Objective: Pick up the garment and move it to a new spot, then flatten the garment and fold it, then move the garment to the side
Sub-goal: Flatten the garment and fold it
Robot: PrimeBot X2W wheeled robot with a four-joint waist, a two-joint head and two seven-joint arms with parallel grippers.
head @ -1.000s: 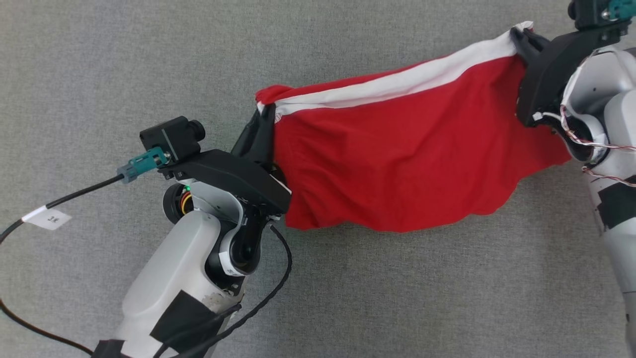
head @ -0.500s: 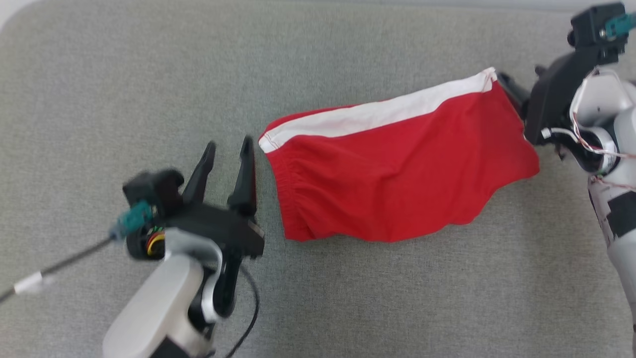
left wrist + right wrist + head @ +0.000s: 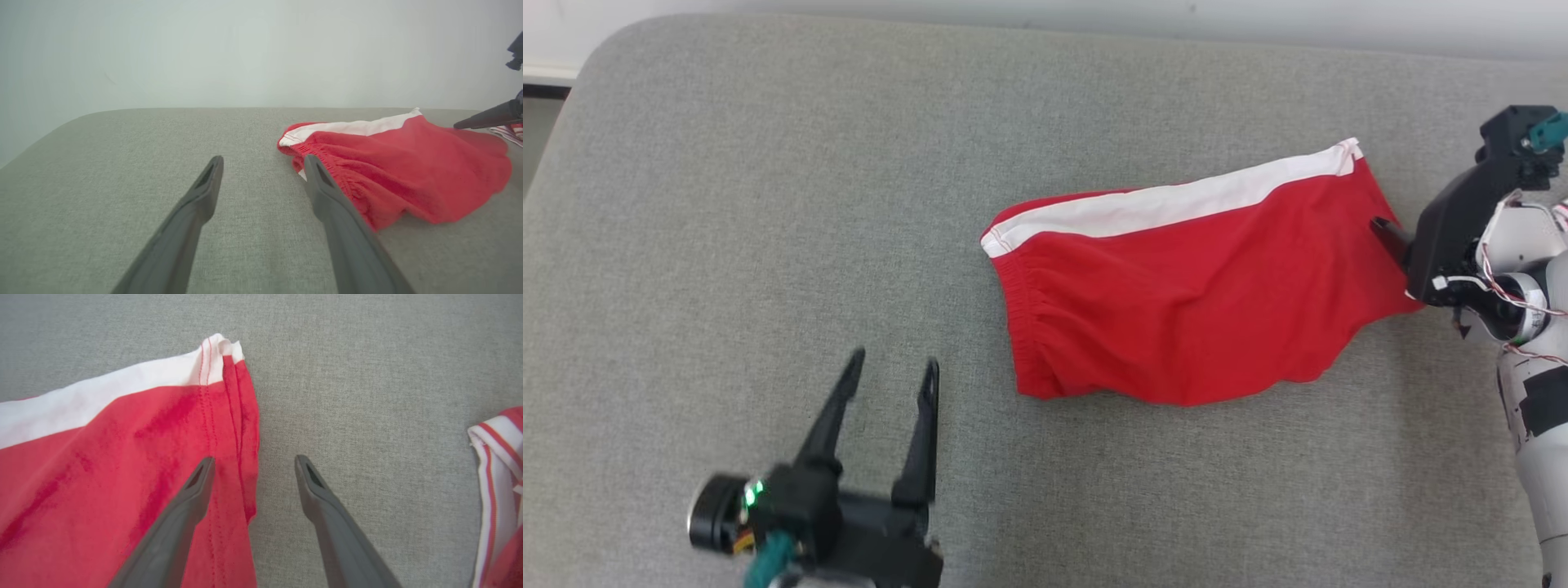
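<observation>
1. Released since earlier frame: both jaws now spread, empty; left jaws withdrawn to 7 o'clock of shorts.
2. Red white-striped fabric shorts lying on grey cloth table; long axis 9–3 o'clock.
3. Right jaws nearer, at 3 o'clock hem.

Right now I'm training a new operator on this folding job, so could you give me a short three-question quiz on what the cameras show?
1. True or false: the left tool is clamped on the red shorts.
2. In the head view, the white stripe runs along which edge of the shorts? A) top B) bottom C) left
3. Which tool has one finger over the hem of the shorts and the other over the grey pad?
Key: 1. False: it stands open, apart from them. 2. A. 3. The right tool.
</observation>
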